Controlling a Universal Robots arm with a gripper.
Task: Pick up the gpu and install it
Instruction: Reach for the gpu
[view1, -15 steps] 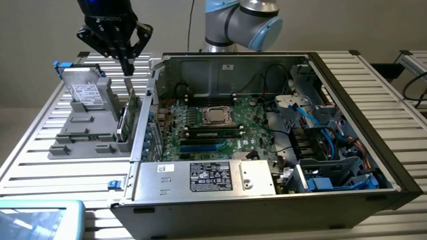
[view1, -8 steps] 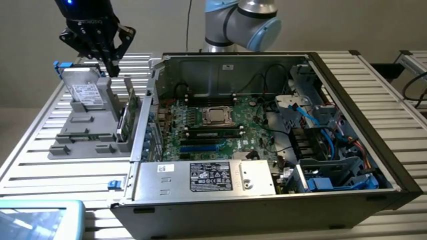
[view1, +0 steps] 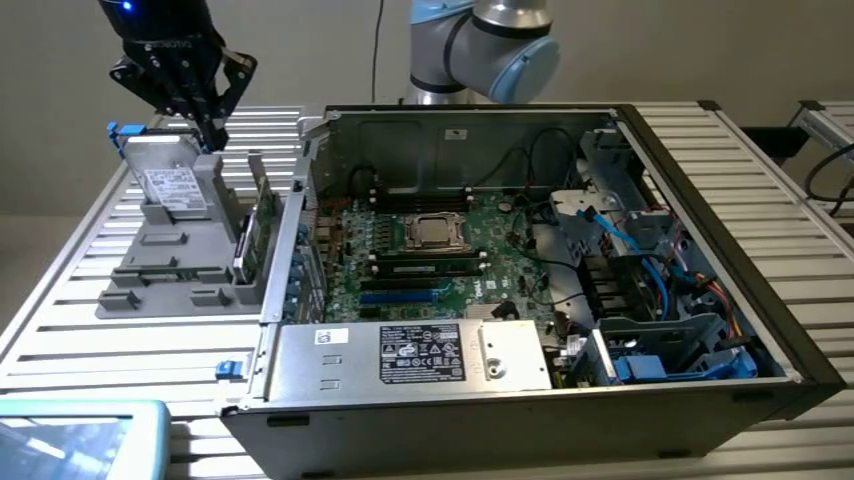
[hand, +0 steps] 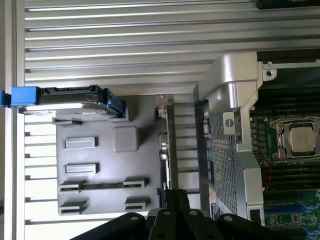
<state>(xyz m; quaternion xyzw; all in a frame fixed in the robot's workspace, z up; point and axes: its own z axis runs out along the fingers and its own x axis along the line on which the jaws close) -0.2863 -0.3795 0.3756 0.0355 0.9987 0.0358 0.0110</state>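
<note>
In the exterior view, a desk of silver slatted aluminium profiles stands before a plain grey wall. On it sits an open black computer case with a green motherboard. The black label on its silver power supply carries print too small to read. Beside the case, a grey plastic tray holds a silver boxy drive with a white label. The gpu, a thin green-and-black card, stands on edge at the tray's case side. The black hand hovers above the tray, fingers narrow, holding nothing.

In the wrist view, the hand is above one end of the gpu.
</note>
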